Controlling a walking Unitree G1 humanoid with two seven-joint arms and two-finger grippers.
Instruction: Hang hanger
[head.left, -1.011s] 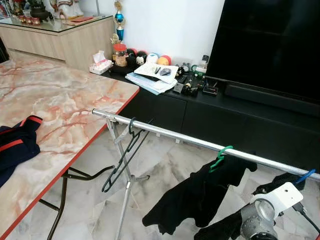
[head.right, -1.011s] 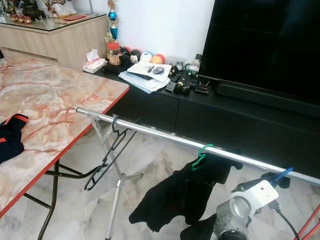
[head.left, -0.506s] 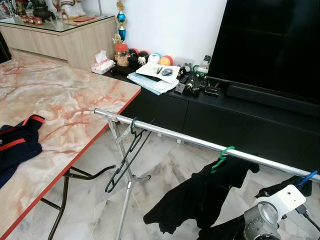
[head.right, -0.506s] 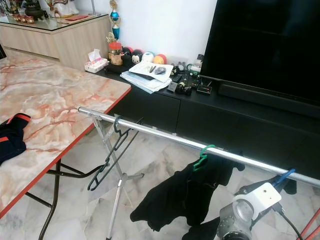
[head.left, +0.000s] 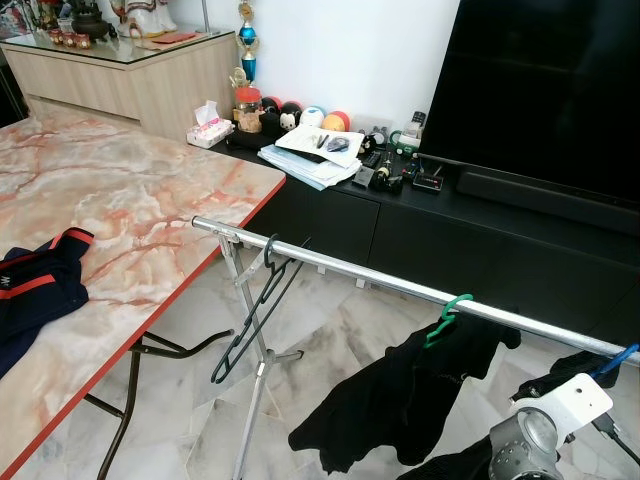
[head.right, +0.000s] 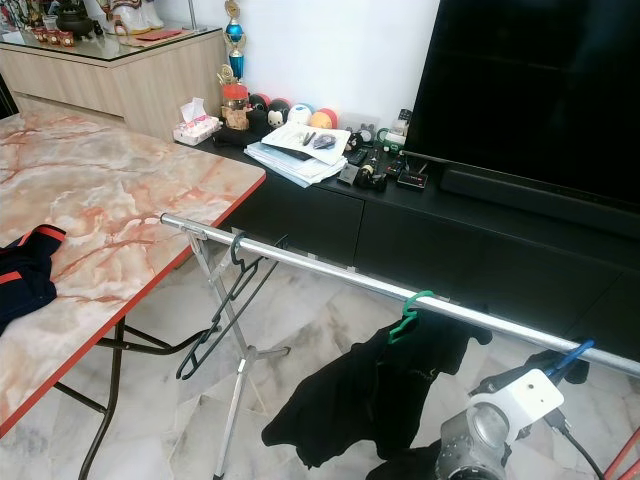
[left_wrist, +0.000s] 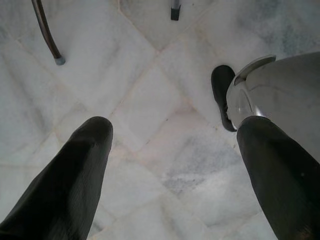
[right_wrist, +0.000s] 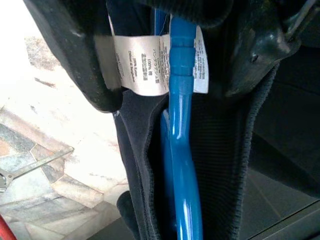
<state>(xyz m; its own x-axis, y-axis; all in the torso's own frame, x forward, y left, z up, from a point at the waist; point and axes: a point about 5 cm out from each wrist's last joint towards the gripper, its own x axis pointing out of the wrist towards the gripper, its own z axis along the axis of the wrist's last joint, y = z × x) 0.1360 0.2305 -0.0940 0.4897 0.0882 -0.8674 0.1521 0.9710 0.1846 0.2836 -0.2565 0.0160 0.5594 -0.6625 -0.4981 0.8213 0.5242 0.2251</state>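
Note:
A silver rail (head.left: 380, 281) crosses in front of me on a folding stand. An empty black hanger (head.left: 254, 312) dangles near its left end. A green hanger (head.left: 446, 314) further along carries a black garment (head.left: 400, 395). At the rail's right end a blue hanger (head.left: 616, 358) rests its hook against the bar, with a dark garment on it. My right arm (head.left: 560, 405) reaches up to it. In the right wrist view, my right gripper (right_wrist: 170, 95) is open around the blue hanger's neck (right_wrist: 181, 150) and the garment's collar, beside white labels (right_wrist: 135, 65). My left gripper (left_wrist: 175, 140) hangs open over the floor.
A marble-topped table (head.left: 130, 200) with a red edge stands on the left, with a navy and red garment (head.left: 35, 295) on it. Behind the rail are a low black TV console (head.left: 450, 215), cluttered with papers and small items, and a large TV (head.left: 545, 90). The floor is marble tile (left_wrist: 150, 100).
The whole view has shifted slightly as the camera moved. My right arm still reaches to the blue hanger at the rail's right end.

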